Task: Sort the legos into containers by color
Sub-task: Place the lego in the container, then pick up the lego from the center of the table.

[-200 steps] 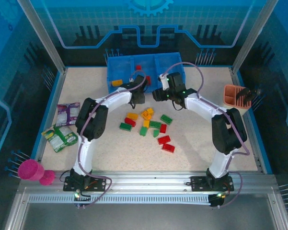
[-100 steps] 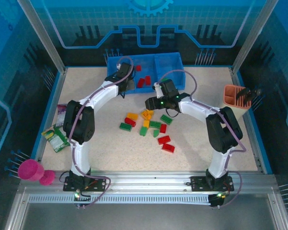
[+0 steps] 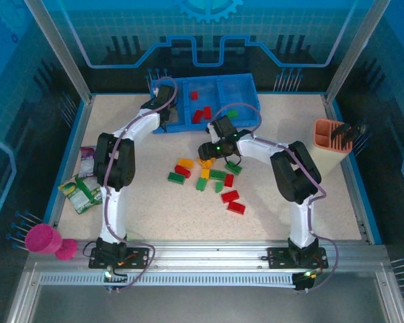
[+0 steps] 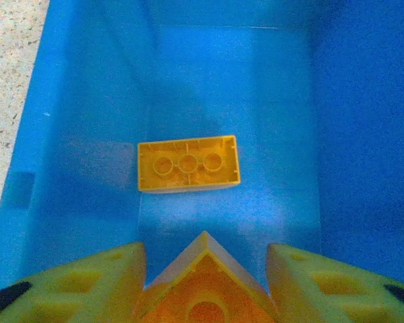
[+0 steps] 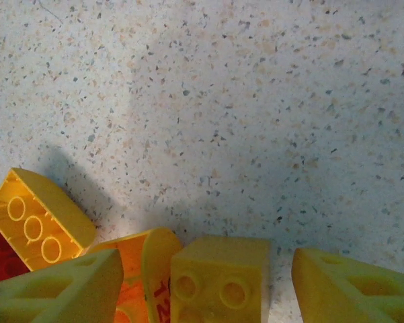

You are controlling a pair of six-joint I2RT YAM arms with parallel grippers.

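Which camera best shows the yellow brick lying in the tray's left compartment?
Left wrist: the yellow brick lies whole, underside up, on the blue tray floor. From the top external camera the left arm covers that spot. The right wrist camera faces other bricks on the table.

Left arm (image 3: 131,128) reaches far forward and right, elbow bent. Left gripper (image 3: 167,113) points down, fingers (image 4: 81,282) part-open around an orange brick (image 4: 205,293), grip unclear. Right arm (image 3: 269,149) is folded, forearm reaching left. Right gripper (image 3: 207,149) sits low, fingers (image 5: 60,286) spread wide.
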